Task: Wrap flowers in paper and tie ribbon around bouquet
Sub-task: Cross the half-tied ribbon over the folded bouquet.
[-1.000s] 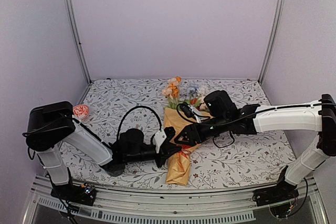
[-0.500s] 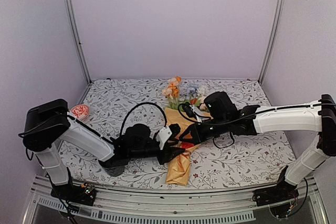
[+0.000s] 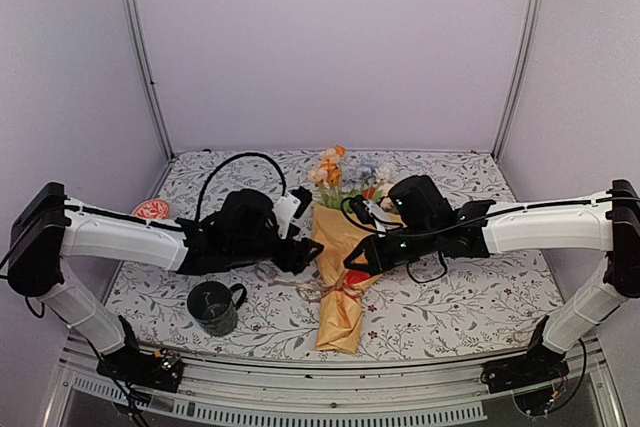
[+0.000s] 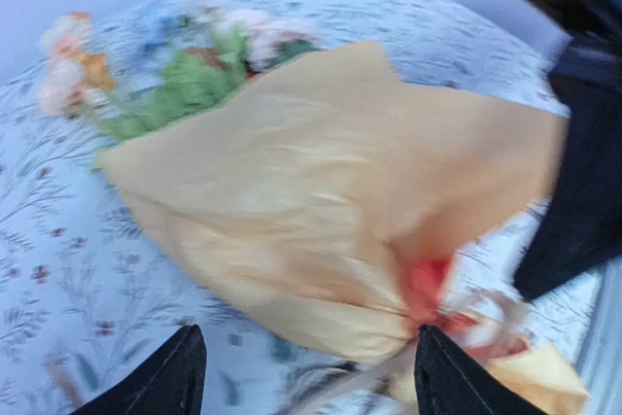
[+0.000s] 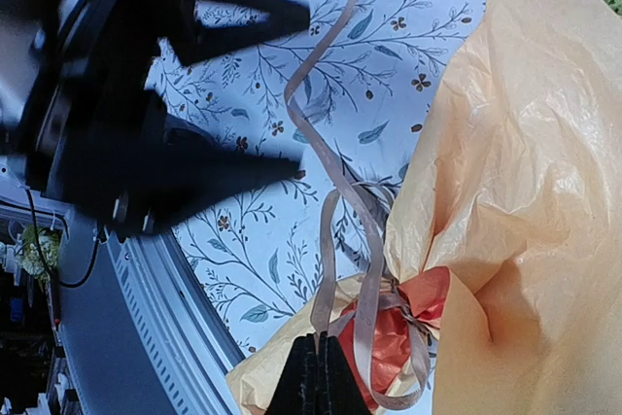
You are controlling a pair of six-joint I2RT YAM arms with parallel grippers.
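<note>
Bouquet [image 3: 335, 237]: lay flat at the middle of the table [image 3: 470, 307], long axis running from near edge to far edge, narrow tail toward the near edge.
Flowers [image 3: 340, 172]: showed peach, orange, white and pale blue heads beyond the wide mouth, toward the far edge.
Paper [image 5: 525, 162]: formed a mustard-yellow cone, gathered at the waist, with an orange-red fold exposed at the gather.
Ribbon [image 5: 342, 182]: circled the waist as a tan strand; loose lengths trailed onto the table on the bouquet's left side.
Right gripper [image 5: 316, 371]: fingers pressed together, one ribbon strand running into the tips and apparently pinched there; sat just right of the waist.
Left gripper [image 3: 303, 245]: spread wide, gripping nothing; hung just left of the cone, jaws facing the paper.
Key relation: loose ribbon lay left of the bouquet's axis and crosswise to it, free end nearer the left gripper, wound end nearer the right gripper.
Step, as judged: wrapping finished, tying under way, knot probably not drawn tight.
Next move, as judged: called for the open left gripper to close on the free strand.
Risk, as judged: a pull along the axis could slide the loop off the narrow tail.
Mug [image 3: 212, 307]: stood dark near the near-left corner, well apart from the bouquet.
</note>
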